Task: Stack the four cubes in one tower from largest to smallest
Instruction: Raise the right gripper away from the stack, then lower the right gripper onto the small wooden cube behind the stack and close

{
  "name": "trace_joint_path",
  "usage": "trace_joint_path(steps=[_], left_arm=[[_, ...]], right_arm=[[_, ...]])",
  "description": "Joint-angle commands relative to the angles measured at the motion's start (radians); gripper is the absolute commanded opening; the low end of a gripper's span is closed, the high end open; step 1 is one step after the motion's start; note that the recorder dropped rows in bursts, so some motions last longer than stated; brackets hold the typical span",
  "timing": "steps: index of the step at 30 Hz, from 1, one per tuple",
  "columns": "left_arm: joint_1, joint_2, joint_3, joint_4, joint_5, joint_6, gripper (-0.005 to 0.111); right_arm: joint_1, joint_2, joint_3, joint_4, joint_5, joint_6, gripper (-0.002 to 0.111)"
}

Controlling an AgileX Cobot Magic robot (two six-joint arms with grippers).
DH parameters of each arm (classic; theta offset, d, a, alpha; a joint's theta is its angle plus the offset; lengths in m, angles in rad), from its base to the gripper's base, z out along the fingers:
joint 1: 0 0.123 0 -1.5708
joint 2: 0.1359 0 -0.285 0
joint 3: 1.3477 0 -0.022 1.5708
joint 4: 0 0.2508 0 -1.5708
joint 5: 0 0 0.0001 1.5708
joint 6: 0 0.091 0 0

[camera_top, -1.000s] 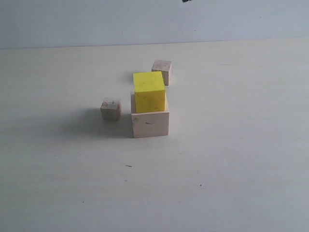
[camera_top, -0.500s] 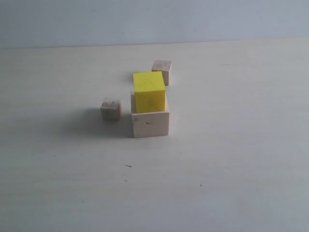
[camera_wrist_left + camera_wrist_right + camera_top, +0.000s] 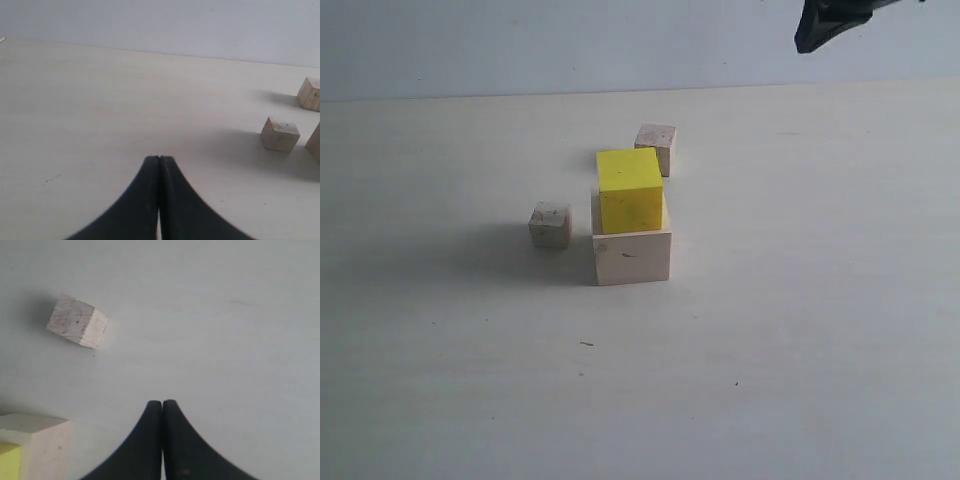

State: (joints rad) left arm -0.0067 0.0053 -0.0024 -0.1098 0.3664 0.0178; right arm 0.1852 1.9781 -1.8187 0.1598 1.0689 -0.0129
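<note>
The left pincer (image 3: pixel 159 159) is closed, its two dark fingers pressed flat together with nothing between them, and it hangs above bare tabletop (image 3: pixel 100 100). The right pincer (image 3: pixel 162 402) is closed and empty too (in the exterior view only a dark tip of it shows, at the upper right edge). Below it lies plain tabletop, with the stack off to one side.

Out from there, near the middle of the tabletop, stands the large pale wooden cube (image 3: pixel 631 257). The yellow cube (image 3: pixel 630 190) sits on top of it, upright and set toward the near edge. One small speckled cube (image 3: pixel 549 225) rests on the tabletop just left of the large cube, with a gap between them. The second small cube (image 3: pixel 656 145) sits on the tabletop behind the stack, slightly to the right.
</note>
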Motion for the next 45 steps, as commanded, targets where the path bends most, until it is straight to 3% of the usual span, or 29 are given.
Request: trace_joint_path(steps=[1,11,16,20,27,33,39,42,45], left_arm=[[-0.006,-0.005,0.002,0.004,-0.009,0.004,0.0],[-0.006,-0.005,0.002,0.004,-0.009,0.004,0.0],[-0.006,-0.005,0.002,0.002,-0.009,0.004,0.0],[-0.006,-0.005,0.002,0.002,-0.009,0.004,0.0],[-0.006,-0.005,0.002,0.002,-0.009,0.004,0.0],[-0.006,-0.005,0.002,0.002,-0.009,0.004,0.0],[-0.006,-0.005,0.002,0.002,-0.009,0.004,0.0],[-0.006,-0.005,0.002,0.002,-0.009,0.004,0.0],[-0.006,-0.005,0.002,0.002,-0.009,0.004,0.0]], right_arm=[[0.002,0.093,-0.06,0.175,-0.009,-0.061,0.0],[-0.013,0.296,-0.327,0.344,0.022,-0.584,0.0],[-0.031,0.374,-0.353,0.532,0.059,-0.927,0.0],[-0.047,0.429,-0.353,0.572,0.108,-1.202,0.0],[-0.056,0.446,-0.361,0.592,0.083,-1.228,0.012],[-0.046,0.446,-0.481,0.585,0.086,-1.185,0.017],[-0.023,0.446,-0.627,0.419,0.081,-1.006,0.017],[-0.023,0.446,-0.645,0.409,0.091,-1.01,0.017],[-0.023,0.456,-0.643,0.426,0.13,-1.028,0.025]])
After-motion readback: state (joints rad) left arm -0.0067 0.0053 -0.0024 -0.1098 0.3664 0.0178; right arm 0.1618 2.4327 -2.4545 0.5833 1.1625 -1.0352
